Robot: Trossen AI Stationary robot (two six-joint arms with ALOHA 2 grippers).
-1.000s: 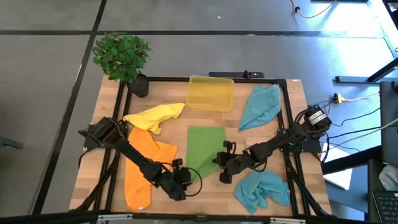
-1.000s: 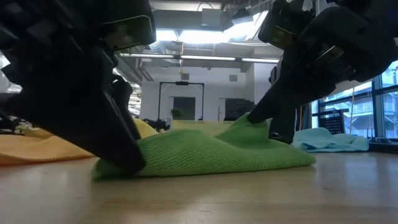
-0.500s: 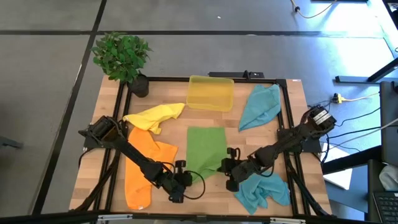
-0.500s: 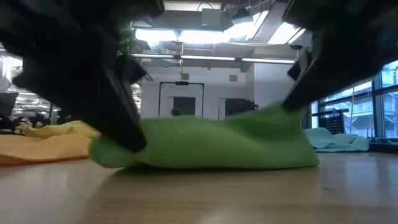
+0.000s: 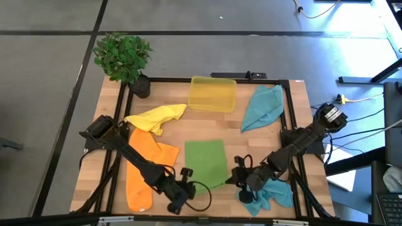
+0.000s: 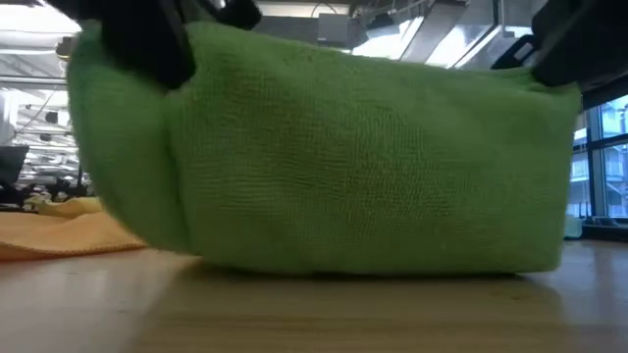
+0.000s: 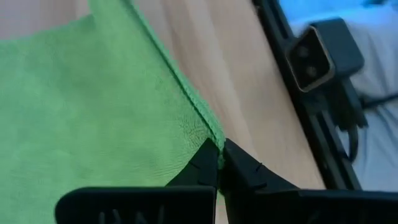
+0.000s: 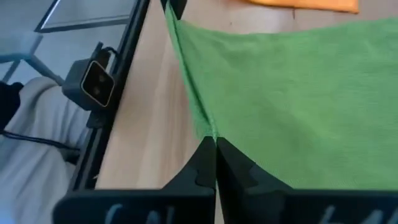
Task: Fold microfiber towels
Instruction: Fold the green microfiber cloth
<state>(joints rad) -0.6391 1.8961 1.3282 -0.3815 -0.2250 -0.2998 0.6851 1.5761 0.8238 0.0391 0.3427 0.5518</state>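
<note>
The green towel [image 5: 206, 160] lies in the middle of the table, and its near edge is raised. In the low view the green towel [image 6: 343, 157] hangs like a curtain between my two grippers. My left gripper [image 5: 187, 181] is shut on its near left corner. My right gripper [image 5: 235, 179] is shut on its near right corner. The orange towel [image 5: 146, 168] lies flat at the left, with the crumpled yellow towel [image 5: 157, 117] beyond it. One teal towel [image 5: 262, 105] lies at the far right. Another teal towel [image 5: 269, 192] lies under my right arm. My left gripper pinches the green towel's near left corner [image 7: 211, 138] between its two fingertips, slanting down from the left. The corner is lifted, and the towel's far part stays on the table. My right gripper pinches the towel's near right corner at its hem [image 8: 208, 127] between its two fingertips, slanting down from the right. That corner is lifted level with the other. The edge [image 6: 373, 59] between the two corners is drawn fairly straight.
A translucent yellow bin [image 5: 213, 94] stands at the far middle, and a potted plant [image 5: 125, 56] at the far left corner. A black frame rail [image 5: 290, 113] runs around the table. Bare wood shows between the green towel and the bin.
Both grippers have risen and moved toward the table's near edge with the green towel's near corners. The near edge has gone from lying bunched on the table to hanging stretched between them. The whole towel has slid toward the near edge and flattened out.
</note>
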